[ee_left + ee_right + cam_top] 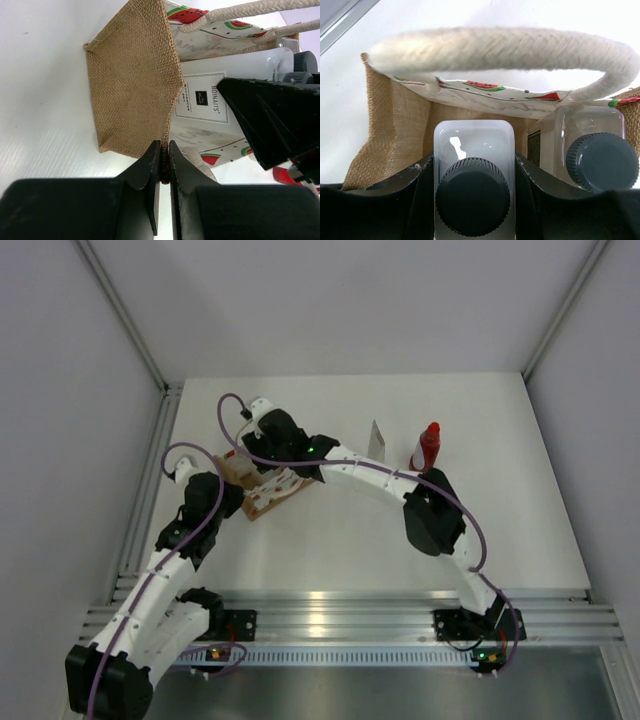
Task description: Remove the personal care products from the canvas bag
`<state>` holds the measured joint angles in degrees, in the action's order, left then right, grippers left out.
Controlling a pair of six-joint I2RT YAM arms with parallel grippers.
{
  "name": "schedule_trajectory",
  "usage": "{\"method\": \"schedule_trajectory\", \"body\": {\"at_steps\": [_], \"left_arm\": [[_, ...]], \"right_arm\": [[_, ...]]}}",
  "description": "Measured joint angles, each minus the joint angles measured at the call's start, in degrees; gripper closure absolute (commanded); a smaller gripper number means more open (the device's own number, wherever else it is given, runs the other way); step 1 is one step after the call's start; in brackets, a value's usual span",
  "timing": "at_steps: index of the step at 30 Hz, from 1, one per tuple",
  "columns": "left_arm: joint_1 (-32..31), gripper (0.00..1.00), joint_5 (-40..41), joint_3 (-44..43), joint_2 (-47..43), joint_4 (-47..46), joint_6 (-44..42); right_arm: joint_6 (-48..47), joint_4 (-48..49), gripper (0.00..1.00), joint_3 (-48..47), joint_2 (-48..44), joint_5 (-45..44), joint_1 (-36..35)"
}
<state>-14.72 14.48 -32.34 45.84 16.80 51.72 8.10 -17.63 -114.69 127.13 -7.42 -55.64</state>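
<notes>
**Top view.** The canvas bag [268, 492] stands upright on the white table [500, 530], toward the left. Its open mouth is up and its long axis runs on a slant from near-left to far-right. The two arms cover much of it. The left gripper [238, 488] is at its left end and the right gripper [274, 466] is at its far edge. From here one cannot tell how either gripper stands. Well to the right, outside the bag, one red bottle [429, 445] stands upright with its pointed cap up. One flat grey tube [378, 439] stands on end just to its left, not touching it.

**Left wrist view.** The left gripper [164, 167] has its fingers pressed together, pinching the rim of the bag's woven brown panel [132, 85]. The bag's mouth and its two white rope handles [250, 9] point to the right of this view. A labelled bottle [202, 97] stands inside, with its capped end toward the mouth. The right gripper's black finger [270, 120] reaches in over it.

**Right wrist view.** The camera looks straight into the bag's mouth, under one handle loop [500, 47]. Two bottles stand side by side with their dark caps facing out. The right gripper [472, 172] is partly closed, and its fingers [417, 195] press both sides of the frosted bottle [472, 140]. The clear bottle [600, 150] stands just to the right of it, outside the grip.
</notes>
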Motion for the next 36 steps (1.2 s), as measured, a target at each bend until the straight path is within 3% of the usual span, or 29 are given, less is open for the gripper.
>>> {"method": "schedule_trajectory", "body": {"at_steps": [27,36], "left_arm": [[0.0,1.0,0.39,0.13,0.04,-0.07,0.72],[0.0,1.0,0.35,0.13,0.02,-0.07,0.87]], "right_arm": [[-4.13,-8.22,1.0,1.57,-19.45,-6.29,-2.49],[-5.05,-9.66,1.0,5.27,-29.51,-9.27,0.74]]}}
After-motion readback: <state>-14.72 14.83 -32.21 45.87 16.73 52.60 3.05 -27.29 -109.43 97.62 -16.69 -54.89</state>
